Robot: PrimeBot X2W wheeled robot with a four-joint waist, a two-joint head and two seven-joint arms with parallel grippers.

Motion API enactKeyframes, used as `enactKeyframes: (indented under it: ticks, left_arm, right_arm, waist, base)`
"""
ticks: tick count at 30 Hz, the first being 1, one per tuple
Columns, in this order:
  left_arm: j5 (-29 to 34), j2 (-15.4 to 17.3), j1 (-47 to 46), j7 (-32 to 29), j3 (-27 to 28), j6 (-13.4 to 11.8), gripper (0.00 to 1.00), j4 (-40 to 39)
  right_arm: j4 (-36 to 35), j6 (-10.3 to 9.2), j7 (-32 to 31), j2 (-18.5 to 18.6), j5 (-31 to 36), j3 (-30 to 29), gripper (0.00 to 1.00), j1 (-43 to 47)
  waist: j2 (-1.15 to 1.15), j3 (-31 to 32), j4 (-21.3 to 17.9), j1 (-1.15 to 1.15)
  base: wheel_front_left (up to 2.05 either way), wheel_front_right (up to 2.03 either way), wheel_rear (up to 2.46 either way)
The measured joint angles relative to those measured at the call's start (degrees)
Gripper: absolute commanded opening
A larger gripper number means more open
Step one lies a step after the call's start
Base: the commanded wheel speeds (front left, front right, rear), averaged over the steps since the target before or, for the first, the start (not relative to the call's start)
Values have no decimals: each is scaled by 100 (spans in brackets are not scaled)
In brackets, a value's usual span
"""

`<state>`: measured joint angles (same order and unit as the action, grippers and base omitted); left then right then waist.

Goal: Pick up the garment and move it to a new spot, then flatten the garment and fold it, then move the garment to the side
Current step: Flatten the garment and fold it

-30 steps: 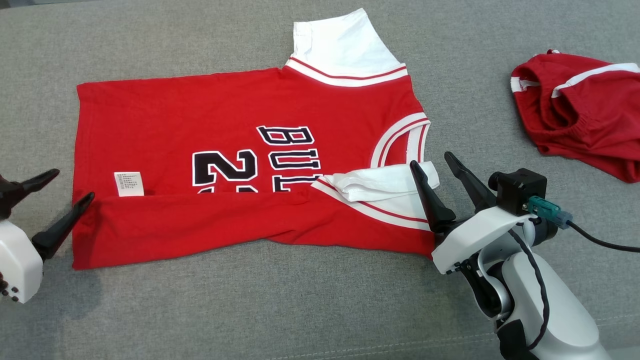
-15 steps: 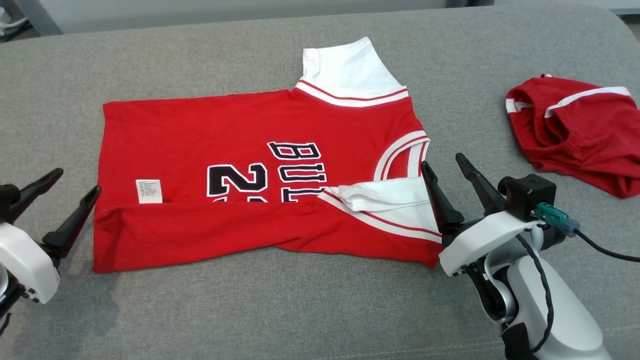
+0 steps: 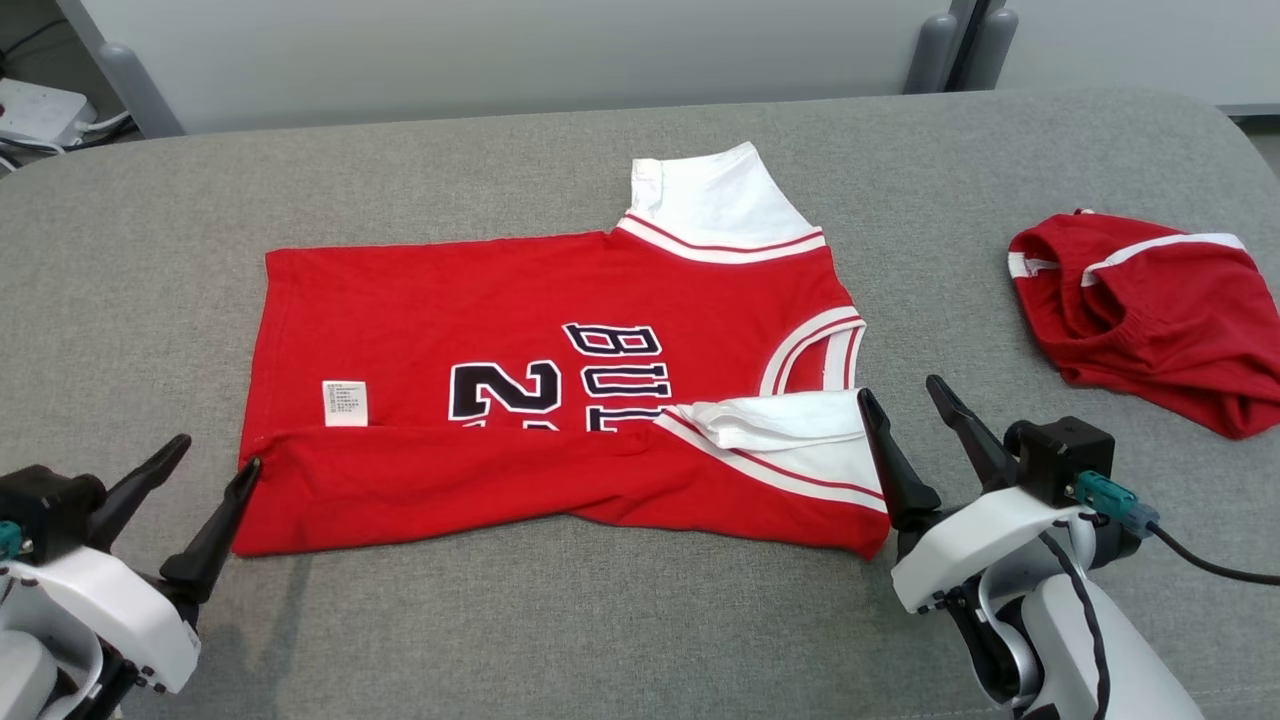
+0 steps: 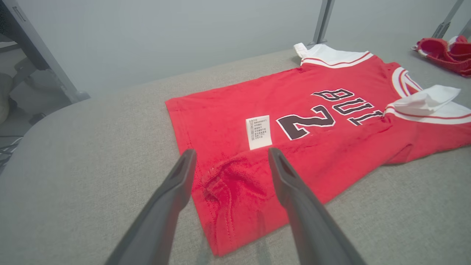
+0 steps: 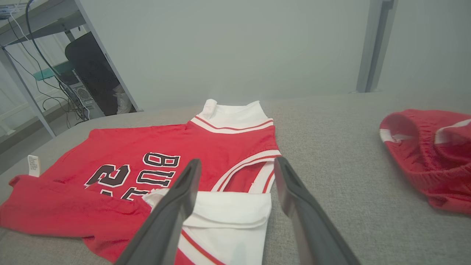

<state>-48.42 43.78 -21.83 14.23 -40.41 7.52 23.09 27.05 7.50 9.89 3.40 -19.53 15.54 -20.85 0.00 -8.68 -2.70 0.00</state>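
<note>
Fingers (image 3: pixel 212 525) of the left gripper (image 3: pixel 216 452) stand wide and empty just beside the near-left corner of the red jersey (image 3: pixel 500 300). It lies flat mid-tabletop (image 3: pixel 600 630) with its near long edge folded over. Cloth this thin should be light, limp and prone to sag or slide, so I would pinch both layers at the folded corners, where the hem (image 4: pixel 220 176) bunches slightly. At the jersey's right end the right gripper (image 3: pixel 897 386) is equally wide and empty, beside the folded white sleeve (image 3: pixel 800 420). Bare grey surface lies in front and to the left. A second red garment (image 3: pixel 1150 320), well to the right, limits that side.
</note>
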Motion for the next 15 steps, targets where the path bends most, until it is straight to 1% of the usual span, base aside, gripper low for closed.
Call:
enactKeyframes:
  ticks: [6, 11, 15]
  left_arm:
    - [160, -357, 647, 0, 581, 0, 100, -26]
    - [247, -671, 1007, 0, 1135, -1, 100, -67]
    - [368, -842, 1245, 0, 1370, -1, 100, -82]
  right_arm:
    - [-10, 0, 113, -2, 94, -10, 100, 173]
    - [-36, 0, 193, -4, 142, -11, 100, 297]
    - [-36, 0, 234, -8, 131, 16, 100, 465]
  waist:
    - [0, 52, 29, 0]
    - [0, 43, 8, 0]
    - [0, 22, -23, 0]
  base:
    - [0, 0, 0]
    - [0, 0, 0]
    - [0, 0, 0]
